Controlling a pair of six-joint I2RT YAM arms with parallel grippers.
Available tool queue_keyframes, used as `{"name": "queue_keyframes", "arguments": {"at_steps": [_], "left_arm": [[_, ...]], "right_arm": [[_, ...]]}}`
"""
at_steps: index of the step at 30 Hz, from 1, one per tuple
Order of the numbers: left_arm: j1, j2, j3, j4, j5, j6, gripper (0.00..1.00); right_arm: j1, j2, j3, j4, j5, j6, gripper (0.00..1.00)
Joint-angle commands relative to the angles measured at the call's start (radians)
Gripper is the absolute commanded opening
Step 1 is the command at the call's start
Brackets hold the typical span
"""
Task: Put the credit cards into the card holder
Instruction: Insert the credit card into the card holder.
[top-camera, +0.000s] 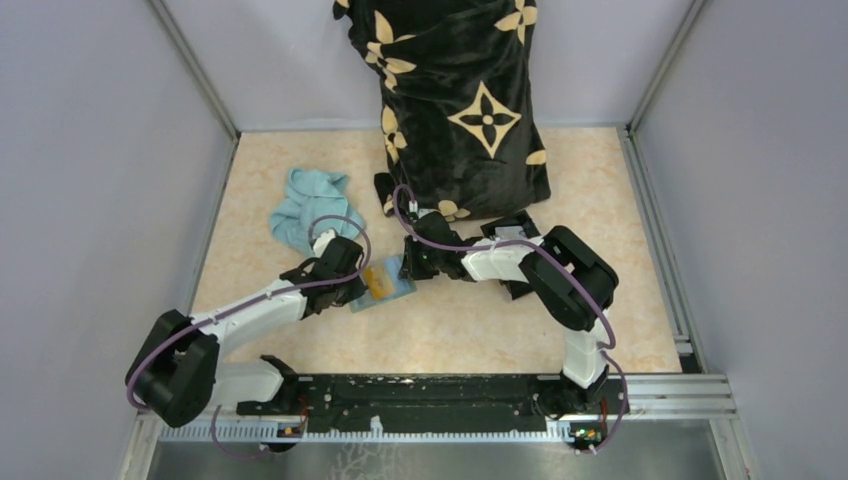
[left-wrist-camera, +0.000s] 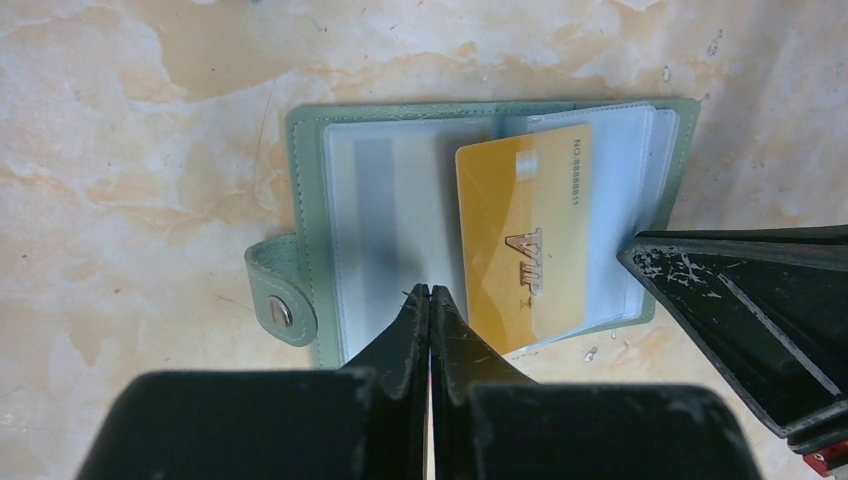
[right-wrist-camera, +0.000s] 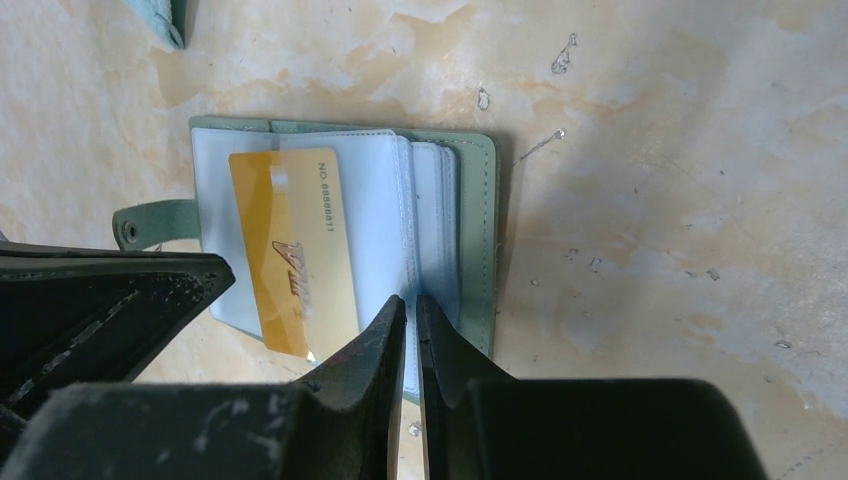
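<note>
Marbled beige tabletop fills the floor of a pale-walled bay, with a black flower-patterned fabric (top-camera: 455, 100) standing at upper centre. Left of centre lies a light blue cloth (top-camera: 305, 205). Just below it the left gripper (left-wrist-camera: 428, 292) is clenched, tips together at the lower edge of the card holder (left-wrist-camera: 305, 160); I cannot tell whether it nips a sleeve. The holder lies open mid-frame, with one tan-orange credit card (left-wrist-camera: 525, 235) apparently partly in a clear sleeve, its left side jutting out. Right of it, the right gripper (right-wrist-camera: 410, 300) looks pinched onto the sleeve pages. That card needs seating; no other cards show.
</note>
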Motion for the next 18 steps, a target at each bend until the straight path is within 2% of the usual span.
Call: {"name": "queue_keyframes", "arguments": {"at_steps": [1, 18], "left_arm": [[-0.005, 0.023, 0.000, 0.026, 0.006, 0.019, 0.00], [-0.008, 0.141, 0.055, 0.101, 0.054, 0.029, 0.00]], "right_arm": [[0.009, 0.060, -0.009, -0.082, 0.076, -0.043, 0.11], [0.008, 0.069, -0.008, -0.082, 0.071, -0.044, 0.11]]}}
